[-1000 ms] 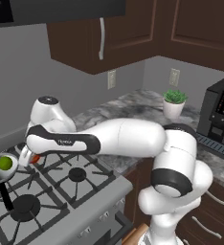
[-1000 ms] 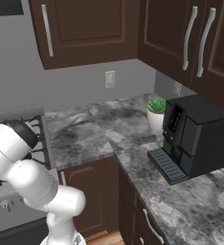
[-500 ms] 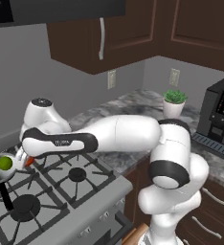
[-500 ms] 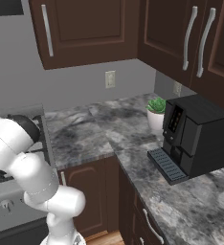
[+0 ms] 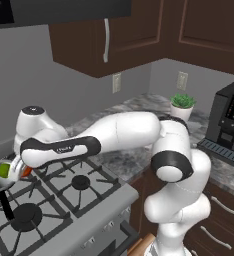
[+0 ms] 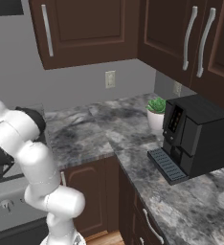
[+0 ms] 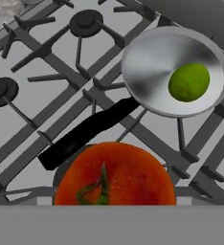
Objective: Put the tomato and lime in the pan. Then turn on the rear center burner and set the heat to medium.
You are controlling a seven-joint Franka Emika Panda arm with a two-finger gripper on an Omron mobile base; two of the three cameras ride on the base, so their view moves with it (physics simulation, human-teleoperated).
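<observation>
- Step in hand, judged: carrying the tomato (image 7: 115, 174) to the pan (image 7: 147, 72); lime (image 7: 189, 82) already inside, so first half of the placing done.
- Gripper (image 5: 20, 170) at far left of the stove (image 5: 84, 200) in left base view, just beside the pan's near rim, a sliver of red-orange showing under the hand.
- Fingers spread about as wide as the fruit and closed on the tomato; tomato close under the camera in hand view, finger tips themselves hidden behind it.
- Pan sitting on the black grates (image 7: 51, 81), black handle (image 7: 87, 129) pointing toward the near side of the stove.
- Pan contents: lime only, resting toward one side of the shiny floor; rest of floor bare.
- Tomato not yet over the pan in hand view: above the handle and a grate, short of the rim.
- Next move, judged: shift the hand across the rim toward the bare part of the floor, lower, then release clear of the lime.
- Burner step not yet started; knobs cannot be made out.
</observation>
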